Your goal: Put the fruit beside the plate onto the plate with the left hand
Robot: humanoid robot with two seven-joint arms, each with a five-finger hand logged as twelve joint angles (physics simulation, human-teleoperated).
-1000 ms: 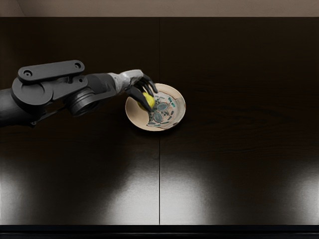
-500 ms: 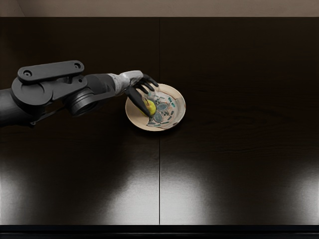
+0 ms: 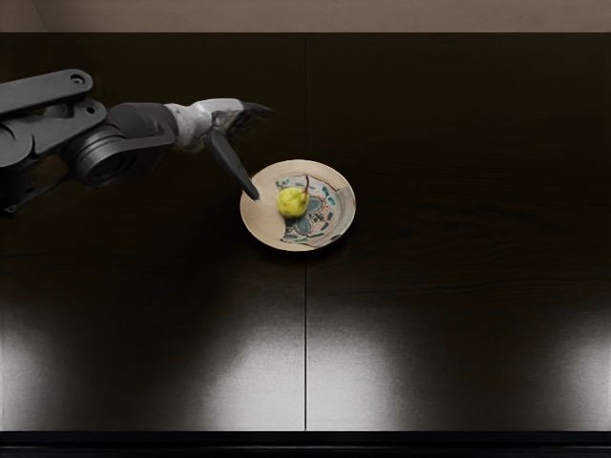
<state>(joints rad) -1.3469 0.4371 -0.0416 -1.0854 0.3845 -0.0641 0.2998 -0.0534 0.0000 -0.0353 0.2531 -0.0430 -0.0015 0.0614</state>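
The yellow pear (image 3: 292, 201) lay on the patterned plate (image 3: 254, 220), which rested on the dark desk (image 3: 439, 315). The left hand (image 3: 224, 124) hovered beside the plate's far-left rim. Its fingers (image 3: 234, 165) were extended, gripping nothing.

Glossy dark wooden table (image 3: 458, 315), glazed ceramic plate (image 3: 336, 221), smooth-skinned pear (image 3: 292, 201)
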